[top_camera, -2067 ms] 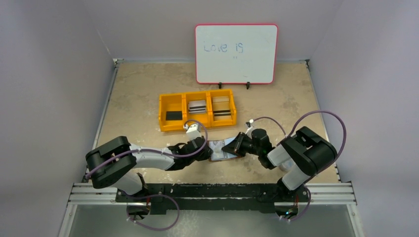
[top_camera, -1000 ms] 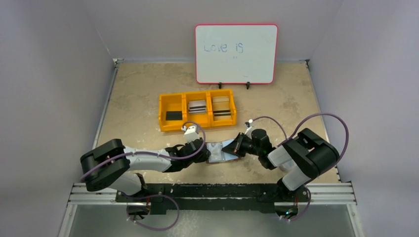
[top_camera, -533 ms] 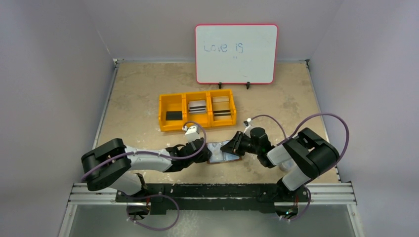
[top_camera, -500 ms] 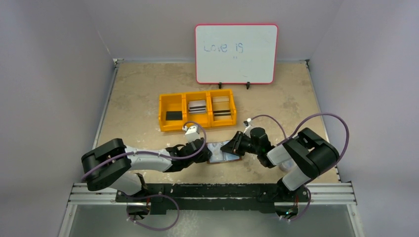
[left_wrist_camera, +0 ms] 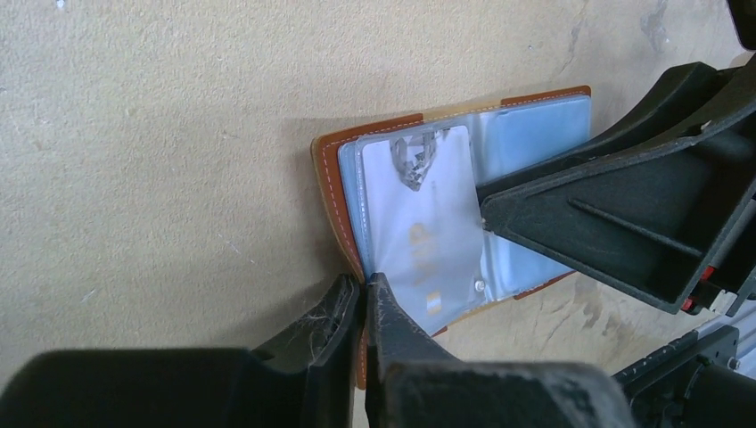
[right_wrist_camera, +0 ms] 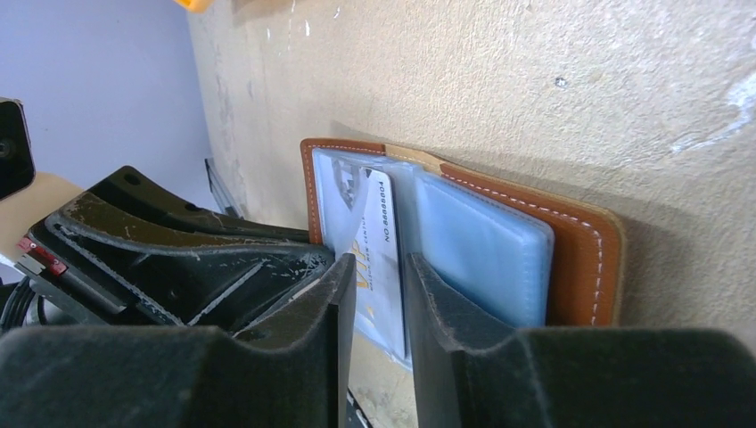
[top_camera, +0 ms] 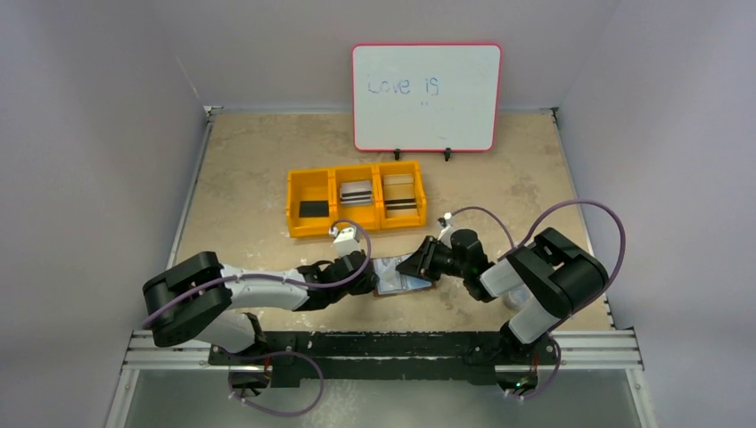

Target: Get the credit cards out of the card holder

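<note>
The card holder (left_wrist_camera: 328, 178) lies open on the worktop (top_camera: 267, 160), 6 o'clock of the yellow bin (top_camera: 308, 228). The left fingers (left_wrist_camera: 330, 325) pinch its leather edge; the right fingers (right_wrist_camera: 294, 312) sit narrow around a white card (left_wrist_camera: 419, 223), grip unclear. Seemingly the extraction step: next needs firm clamping, then pulling toward 3 o'clock

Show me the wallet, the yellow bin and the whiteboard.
wallet (left_wrist_camera: 419, 223): left wrist view, front clear sleeve.
yellow bin (top_camera: 378, 189): top view, divider between middle and right compartments.
whiteboard (top_camera: 426, 96): top view, middle of white face.
</note>
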